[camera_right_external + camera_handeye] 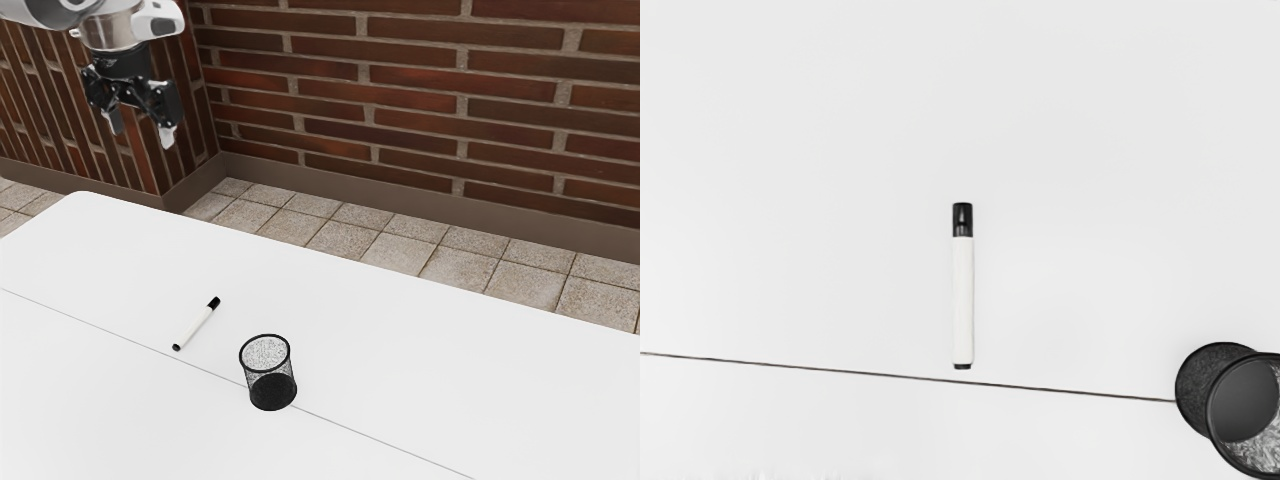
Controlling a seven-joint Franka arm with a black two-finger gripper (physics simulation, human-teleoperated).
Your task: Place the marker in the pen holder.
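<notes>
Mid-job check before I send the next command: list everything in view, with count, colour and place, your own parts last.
Marker: one, white with black ends, lying on the table near the seam
Pen holder: one, black mesh, upright on the seam
Table: one, white, under both
Seam: one, dark thin line, across the tabletop
Brick wall: red-brown, behind the table
Baseboard: brown, along the wall's foot
Floor tiles: many, beige, beyond the table
Arm: one, white and grey, exterior view's upper left
Gripper: one, black with pale fingertips, raised, fingers apart
</notes>
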